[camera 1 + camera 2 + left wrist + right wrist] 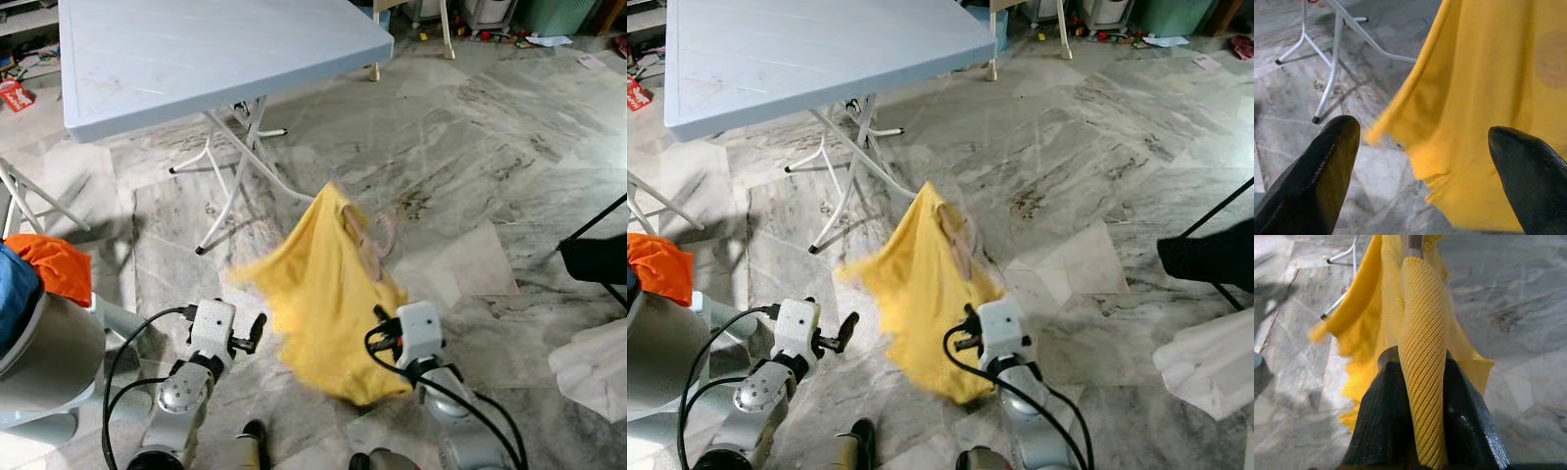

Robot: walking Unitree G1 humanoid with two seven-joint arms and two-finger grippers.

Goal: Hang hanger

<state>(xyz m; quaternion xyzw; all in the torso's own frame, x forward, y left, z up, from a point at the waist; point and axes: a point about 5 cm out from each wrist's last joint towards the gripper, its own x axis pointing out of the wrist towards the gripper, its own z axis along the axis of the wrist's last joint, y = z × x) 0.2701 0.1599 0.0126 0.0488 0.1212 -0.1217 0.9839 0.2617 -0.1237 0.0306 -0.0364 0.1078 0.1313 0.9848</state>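
Hanger [1413,245] sits under the yellow shirt [323,294] at frame centre, clenched through the cloth by your right gripper [1422,396]. At lower left your left gripper [1422,147] is spread, holding nothing. Loose cloth could slip off; the table [196,59] at upper left crowds you, and you've no rail visible

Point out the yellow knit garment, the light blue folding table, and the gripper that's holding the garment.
yellow knit garment [318,313], left eye view, middle of the hanging cloth.
light blue folding table [196,49], left eye view, bare tabletop.
right gripper [1420,382], right wrist view, between fingertips, clamped on the garment's ribbed edge.
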